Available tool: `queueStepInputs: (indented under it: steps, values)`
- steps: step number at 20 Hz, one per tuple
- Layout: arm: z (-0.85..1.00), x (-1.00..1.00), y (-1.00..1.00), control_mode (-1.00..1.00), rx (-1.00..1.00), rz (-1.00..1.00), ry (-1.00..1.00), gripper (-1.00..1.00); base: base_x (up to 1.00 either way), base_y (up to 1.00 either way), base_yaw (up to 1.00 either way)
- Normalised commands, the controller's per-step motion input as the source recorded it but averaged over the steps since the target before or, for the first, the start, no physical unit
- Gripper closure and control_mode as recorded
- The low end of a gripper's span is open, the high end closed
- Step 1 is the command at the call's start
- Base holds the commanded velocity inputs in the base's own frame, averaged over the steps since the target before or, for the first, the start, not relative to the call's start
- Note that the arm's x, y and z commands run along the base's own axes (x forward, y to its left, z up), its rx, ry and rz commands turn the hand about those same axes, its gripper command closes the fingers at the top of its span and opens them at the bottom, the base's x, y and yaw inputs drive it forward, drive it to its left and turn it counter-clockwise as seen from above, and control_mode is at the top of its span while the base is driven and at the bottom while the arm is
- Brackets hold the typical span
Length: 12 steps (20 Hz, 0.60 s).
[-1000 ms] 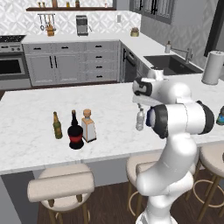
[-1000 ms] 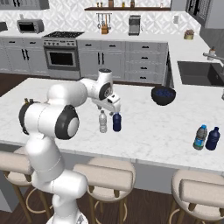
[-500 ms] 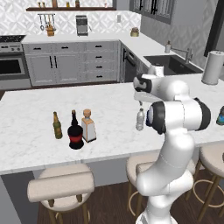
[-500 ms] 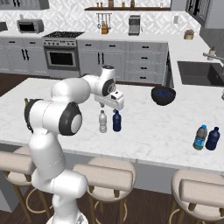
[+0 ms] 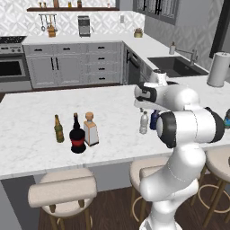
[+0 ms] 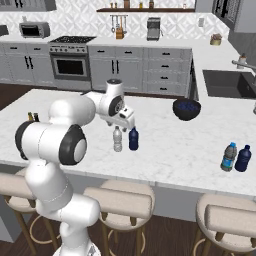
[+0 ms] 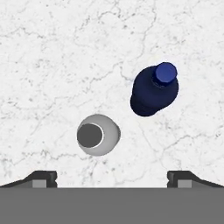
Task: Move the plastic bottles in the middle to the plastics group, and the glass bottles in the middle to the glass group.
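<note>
Right base view shows the marble island counter (image 6: 170, 150) with the wide-open, empty gripper (image 6: 125, 120) poised just above the clear grey-capped bottle (image 6: 117, 139) and the dark blue bottle (image 6: 133, 139), which stand side by side mid-counter. The square glass bottle (image 5: 90, 129) already stands beside the black bottle (image 5: 77, 134) and amber bottle (image 5: 58, 129), so I judge a plastic pick is in hand; next, centre over the clear bottle (image 7: 97, 134) in the hand view, descend without knocking its blue neighbour (image 7: 155, 89), then close.

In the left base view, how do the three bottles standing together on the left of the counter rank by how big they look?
1. The black bottle with the red label, tallest and widest.
2. The square pale bottle with the tan stopper, nearly as tall.
3. The slim olive bottle, clearly smallest.
They stand about equally far from the camera.
</note>
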Motion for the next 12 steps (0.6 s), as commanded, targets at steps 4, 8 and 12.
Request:
queueStepInputs:
  steps: [4,8,12]
  values:
    - [-0.09,0.09,0.01,-1.00,0.00,0.00,-0.08,-1.00,0.00,0.00,0.00]
    - [-0.17,0.01,-0.01,-1.00,0.00,0.00,-0.04,-1.00,0.00,0.00,0.00]
    - [-0.05,0.01,0.01,-1.00,-0.01,0.01,-0.02,-1.00,0.00,0.00,0.00]
